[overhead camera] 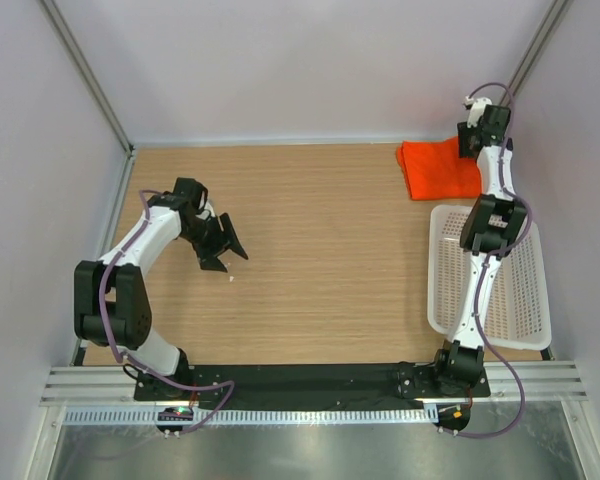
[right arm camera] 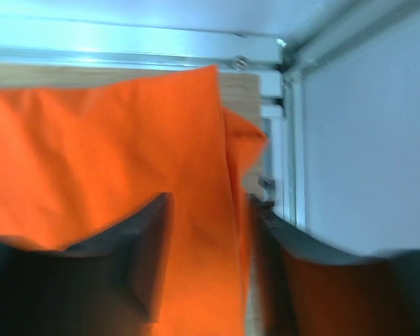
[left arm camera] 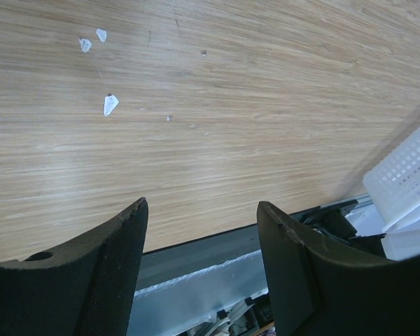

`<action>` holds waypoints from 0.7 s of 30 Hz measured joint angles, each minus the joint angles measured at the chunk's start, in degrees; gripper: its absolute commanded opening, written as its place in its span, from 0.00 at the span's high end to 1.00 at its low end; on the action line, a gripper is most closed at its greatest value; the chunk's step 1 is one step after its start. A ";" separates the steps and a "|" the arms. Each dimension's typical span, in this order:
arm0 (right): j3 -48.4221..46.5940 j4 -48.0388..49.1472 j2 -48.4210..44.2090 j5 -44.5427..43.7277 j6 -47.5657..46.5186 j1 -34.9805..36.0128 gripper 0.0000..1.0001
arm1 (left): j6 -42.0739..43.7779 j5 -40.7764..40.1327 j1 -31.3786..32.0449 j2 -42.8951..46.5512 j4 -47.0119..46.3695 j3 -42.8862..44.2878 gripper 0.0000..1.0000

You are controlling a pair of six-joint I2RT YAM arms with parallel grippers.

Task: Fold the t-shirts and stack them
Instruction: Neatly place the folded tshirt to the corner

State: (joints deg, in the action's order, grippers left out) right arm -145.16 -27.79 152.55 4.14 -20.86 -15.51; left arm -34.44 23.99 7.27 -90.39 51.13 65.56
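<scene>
Orange-red cloth, the t-shirt (overhead camera: pixel 438 168), is seen from above at the counter's (overhead camera: pixel 320 230) far right corner, just beyond the white basket (overhead camera: pixel 520 290). The right end effector (overhead camera: pixel 477 130) is held over it; only the blurred wrist view shows its fingers (right arm camera: pixel 143 259) parted, fabric between them, contact not discernible. The left end effector (overhead camera: pixel 220 245) is spread wide, holding nothing; small white scraps (left arm camera: pixel 110 105) are shown clearly only by its wrist camera.

2 white arms (overhead camera: pixel 150 235) w/ blk joints (overhead camera: pixel 98 295), purple cables (overhead camera: pixel 522 385)
</scene>
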 measured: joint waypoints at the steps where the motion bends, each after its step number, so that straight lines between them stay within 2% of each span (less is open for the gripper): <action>1: 0.17 0.39 0.00 -2.43 0.52 0.07 0.25 | -0.04 0.02 0.00 0.02 -0.02 0.00 0.35; 3: 0.17 0.98 -0.07 -8.44 0.83 0.44 0.15 | -0.22 0.00 0.00 0.22 -0.02 -0.02 0.35; 5: 0.28 1.53 -0.70 -13.11 1.68 0.87 0.10 | -1.05 0.02 0.00 1.36 -0.09 -0.33 0.35; 8: 2.93 1.79 -4.24 -19.28 4.11 1.79 0.08 | -2.80 0.04 0.00 4.98 -0.33 -1.38 0.34; 13: 6.47 -0.35 -13.99 -22.58 11.45 7.13 0.05 | -7.41 0.26 0.00 14.29 -1.84 -4.68 0.33; 17: 17.53 -0.20 -28.89 -21.20 19.34 18.67 0.03 | -11.34 0.98 0.00 22.51 -2.97 -8.26 0.35; 19: 28.37 1.75 -38.82 -17.84 24.61 26.14 0.02 | -12.37 1.18 0.00 26.29 -2.95 -9.99 0.33; 20: 31.85 1.57 -42.07 -16.33 26.25 27.65 0.01 | -12.81 1.18 0.00 28.11 -2.75 -10.69 0.32; 21: 36.65 2.97 -46.25 -14.86 28.26 32.61 0.01 | -13.05 1.14 0.02 29.88 -2.45 -11.28 0.31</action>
State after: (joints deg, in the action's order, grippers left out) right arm -108.51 -24.82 106.30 -10.72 7.40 17.10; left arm -47.48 25.12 7.29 -60.51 48.69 54.28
